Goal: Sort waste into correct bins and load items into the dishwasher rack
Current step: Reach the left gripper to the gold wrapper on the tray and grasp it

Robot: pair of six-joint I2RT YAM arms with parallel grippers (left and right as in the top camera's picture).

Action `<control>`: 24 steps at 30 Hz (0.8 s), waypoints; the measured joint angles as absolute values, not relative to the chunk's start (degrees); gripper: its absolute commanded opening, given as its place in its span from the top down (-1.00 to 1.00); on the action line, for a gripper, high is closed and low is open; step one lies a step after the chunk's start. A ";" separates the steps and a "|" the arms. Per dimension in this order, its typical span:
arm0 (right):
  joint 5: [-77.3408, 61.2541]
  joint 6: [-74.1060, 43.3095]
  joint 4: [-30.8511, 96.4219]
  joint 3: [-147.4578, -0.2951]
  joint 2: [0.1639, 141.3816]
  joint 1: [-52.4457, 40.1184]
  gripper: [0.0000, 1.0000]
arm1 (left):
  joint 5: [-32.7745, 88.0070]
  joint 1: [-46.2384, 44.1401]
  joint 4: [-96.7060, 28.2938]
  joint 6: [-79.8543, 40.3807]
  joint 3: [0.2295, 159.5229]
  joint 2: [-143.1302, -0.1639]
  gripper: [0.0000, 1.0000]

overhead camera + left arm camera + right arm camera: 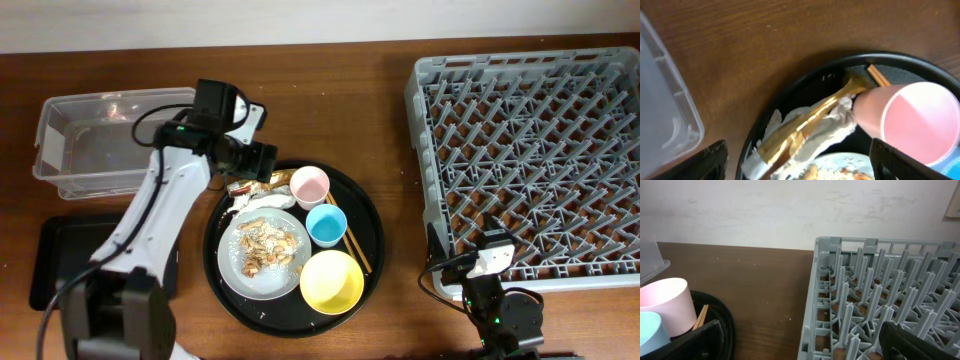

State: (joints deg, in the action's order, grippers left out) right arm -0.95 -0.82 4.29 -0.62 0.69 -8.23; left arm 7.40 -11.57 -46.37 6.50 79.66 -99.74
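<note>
Overhead, the left arm covers part of the shallow black tray [55,265], the left pincer [258,162] hides part of the gold-brown wrapper [805,125] and white tissue [837,125], and the dishwasher rack [530,150] runs off the right edge. In the left wrist view the plate [850,161] and blue cup [955,164] are only slivers at the bottom edge, the clear tub [665,110] is cut at the left, and the chopsticks [879,76] are mostly hidden behind the pink cup [910,125].

left end effector [258,165] — over rim of round tray [368,215] | pink cup [309,184], blue cup [326,225], yellow bowl [331,281] — on tray
</note>
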 measured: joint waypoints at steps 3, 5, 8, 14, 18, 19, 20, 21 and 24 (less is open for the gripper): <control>-0.95 -0.80 4.29 -0.62 0.69 -8.23 -0.97 | 5.65 -11.62 -45.19 8.14 79.66 -101.01 -0.79; -0.95 -0.75 4.29 -0.62 0.69 -8.21 -0.97 | 5.13 -11.62 -44.71 9.50 79.70 -101.93 -0.79; -0.95 -0.80 4.29 -0.62 0.69 -8.23 -0.96 | 4.38 -11.97 -44.66 11.66 79.75 -105.32 -0.79; -0.95 -0.80 4.29 -0.62 0.69 -8.23 -0.97 | 4.03 -13.45 -43.83 14.00 79.75 -110.83 -0.67; -0.95 -0.80 4.29 -0.62 0.69 -8.21 -0.96 | 4.01 -13.50 -43.33 14.39 79.75 -112.09 -0.34; -0.95 -0.78 4.29 -0.62 0.69 -8.23 -0.97 | 4.01 -13.50 -43.27 14.39 79.75 -112.33 -0.28; -0.95 -0.80 4.29 -0.62 0.69 -8.23 -0.97 | 4.01 -13.50 -43.24 14.66 79.75 -112.51 -0.27; -0.95 -0.82 4.29 -0.62 0.69 -8.23 -0.97 | 3.99 -13.50 -43.22 14.90 79.75 -112.64 -0.27; -0.95 -0.78 4.29 -0.62 0.69 -8.23 -0.97 | 3.99 -13.50 -43.29 14.83 79.75 -112.79 -0.27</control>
State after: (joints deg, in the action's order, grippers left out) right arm -0.95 -0.78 4.29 -0.62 0.69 -8.23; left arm 3.99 -13.50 -43.29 14.83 79.75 -112.79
